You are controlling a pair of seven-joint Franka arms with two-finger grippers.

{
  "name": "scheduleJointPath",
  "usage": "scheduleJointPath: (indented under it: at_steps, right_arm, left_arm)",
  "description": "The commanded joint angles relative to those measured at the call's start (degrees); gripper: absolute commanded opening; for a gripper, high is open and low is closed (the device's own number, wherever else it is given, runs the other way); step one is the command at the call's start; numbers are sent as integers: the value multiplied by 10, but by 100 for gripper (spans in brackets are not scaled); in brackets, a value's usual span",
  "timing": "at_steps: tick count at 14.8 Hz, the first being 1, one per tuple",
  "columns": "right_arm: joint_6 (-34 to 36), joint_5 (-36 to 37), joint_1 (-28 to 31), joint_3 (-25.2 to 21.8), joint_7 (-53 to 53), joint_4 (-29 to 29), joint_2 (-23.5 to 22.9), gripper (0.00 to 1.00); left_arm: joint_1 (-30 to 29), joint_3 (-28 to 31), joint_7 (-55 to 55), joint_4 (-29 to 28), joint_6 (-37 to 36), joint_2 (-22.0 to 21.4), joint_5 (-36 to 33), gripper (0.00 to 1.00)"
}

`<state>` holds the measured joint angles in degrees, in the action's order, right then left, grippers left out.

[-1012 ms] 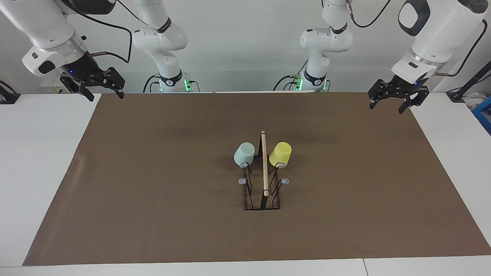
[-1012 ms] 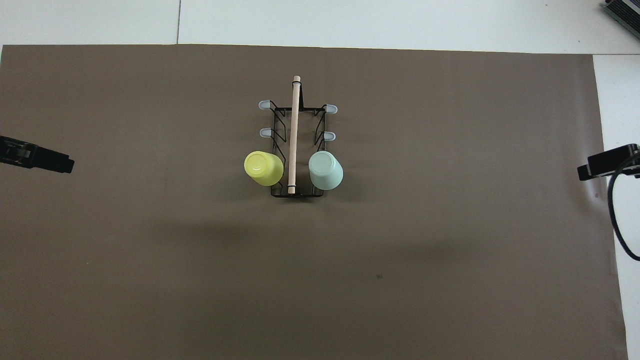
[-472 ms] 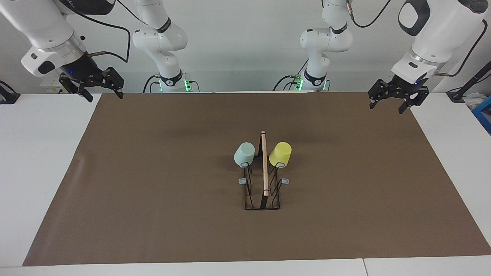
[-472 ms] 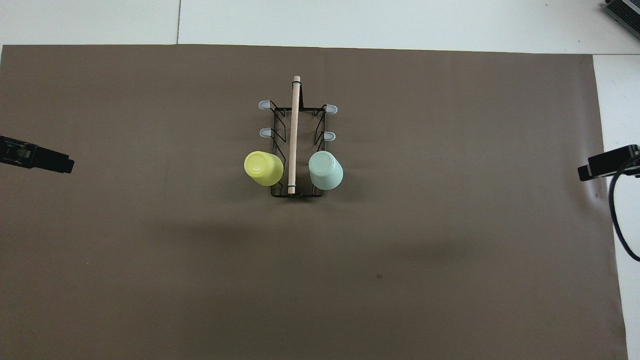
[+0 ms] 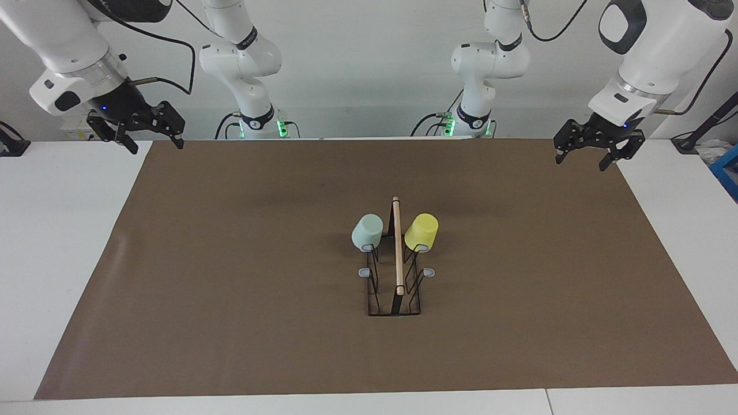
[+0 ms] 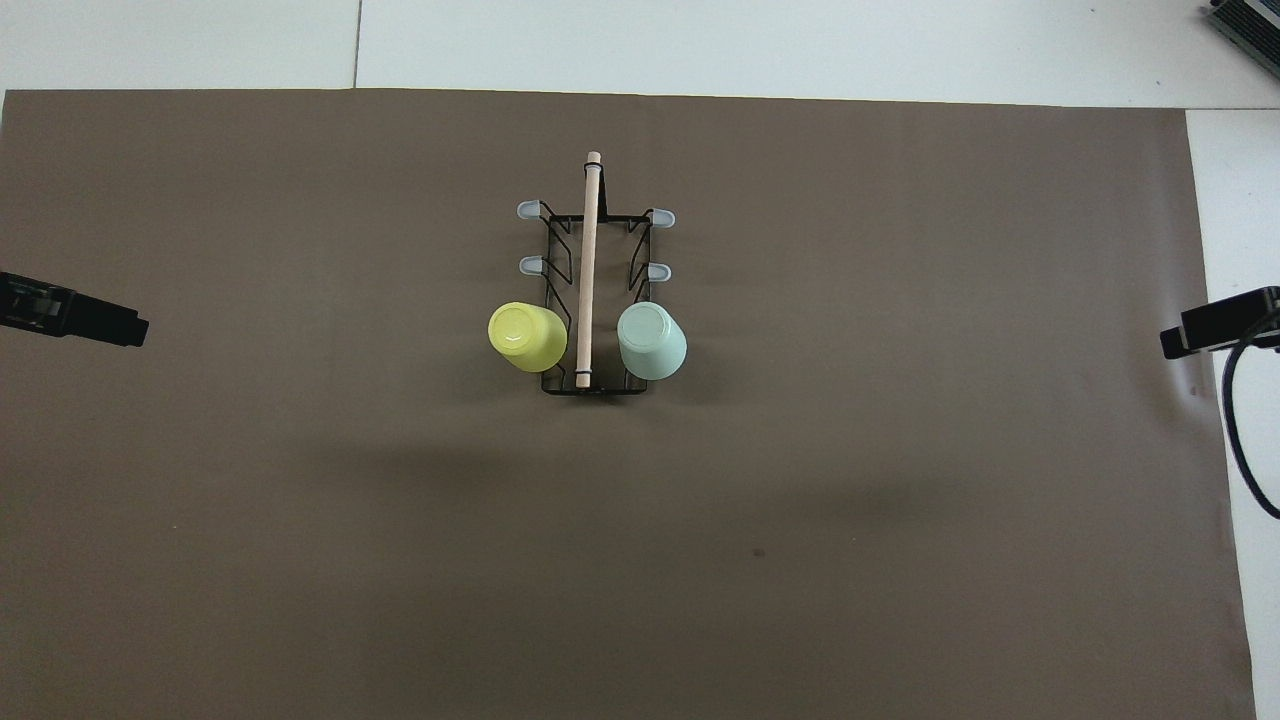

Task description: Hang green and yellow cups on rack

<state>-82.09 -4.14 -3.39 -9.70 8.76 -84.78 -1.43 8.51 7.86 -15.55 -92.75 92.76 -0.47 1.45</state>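
The black wire rack [image 5: 398,253] with its wooden rod stands on the middle of the brown mat; it also shows in the overhead view [image 6: 588,262]. The mint green cup [image 5: 367,231] hangs upside down on the prong nearest the robots on the right arm's side, and the yellow cup [image 5: 421,230] on the matching prong on the left arm's side. Both show from above, green [image 6: 651,340] and yellow [image 6: 526,336]. My left gripper [image 5: 580,162] is open and empty over the mat's left edge. My right gripper [image 5: 159,147] is open and empty over the right edge.
The brown mat [image 5: 230,259] covers most of the white table [image 5: 57,242]. The rack's other grey-tipped prongs [image 6: 528,210] are bare. Only the grippers' tips show from above, left [image 6: 130,328] and right [image 6: 1170,343].
My right gripper has hardly moved. The left gripper, the rack and both cups have not moved.
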Motion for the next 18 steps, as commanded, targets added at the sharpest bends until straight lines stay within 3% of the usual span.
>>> scheduleJointPath:
  at_steps: [1,5,13,18]
  right_arm:
    - [-3,21,-2,8,13,12,-6,100]
    - [-3,28,-6,11,13,13,-7,100]
    - [-3,60,-27,71,12,15,-6,100]
    - [-4,48,-21,65,16,13,-4,100]
  left_arm:
    - [-4,-6,7,-20,3,-17,-8,100]
    - [-3,-6,7,-20,4,-17,-8,100]
    - [-3,-6,7,-20,4,-17,-8,100]
    - [-3,-6,7,-20,4,-17,-8,100]
